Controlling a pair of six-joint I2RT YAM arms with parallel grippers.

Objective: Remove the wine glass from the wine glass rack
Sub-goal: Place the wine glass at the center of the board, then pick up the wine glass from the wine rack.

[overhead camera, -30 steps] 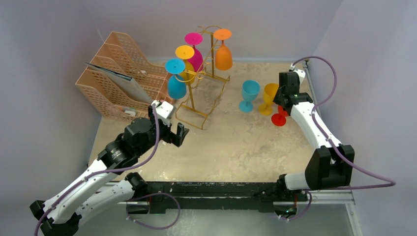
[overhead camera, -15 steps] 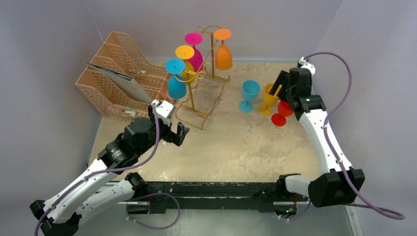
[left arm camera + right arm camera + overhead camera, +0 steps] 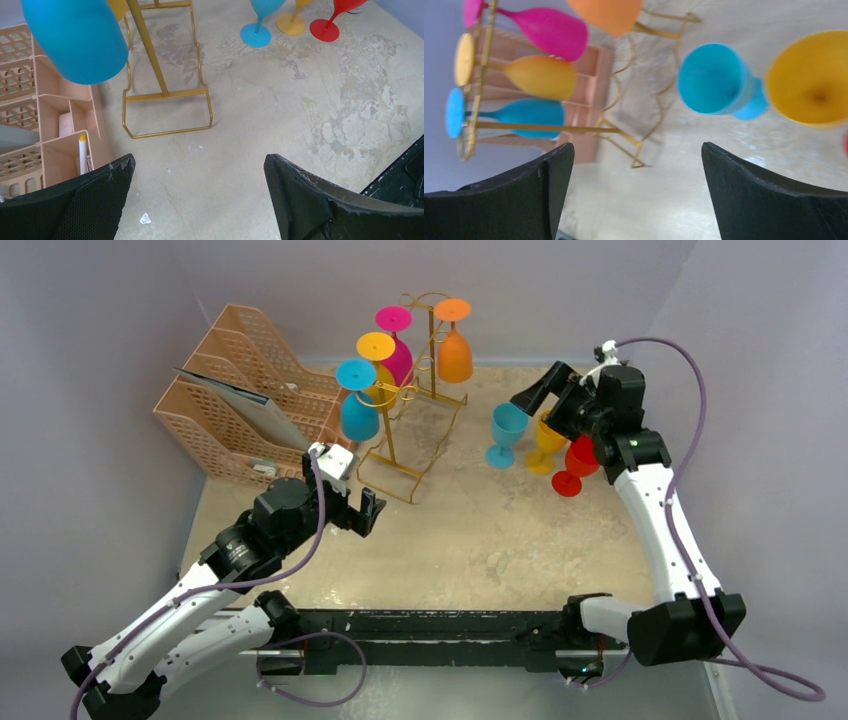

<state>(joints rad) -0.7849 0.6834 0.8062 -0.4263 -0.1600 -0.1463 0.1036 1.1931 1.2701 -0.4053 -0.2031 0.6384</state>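
Observation:
The gold wire wine glass rack stands at the back of the table. Blue, yellow, magenta and orange wine glasses hang upside down from it. Blue, yellow and red glasses stand on the table to its right. My right gripper hovers open and empty above the standing glasses, facing the rack. Its view shows the standing blue glass from above. My left gripper is open and empty in front of the rack base, below the hanging blue glass.
A peach lattice file organizer with papers stands at the left, close to the rack. Grey walls close in the back and sides. The black rail with the arm bases runs along the near edge.
My right gripper opened and let go of the red glass, which stays standing on the table. It then rose and swung left above the standing glasses. The left arm has not moved.

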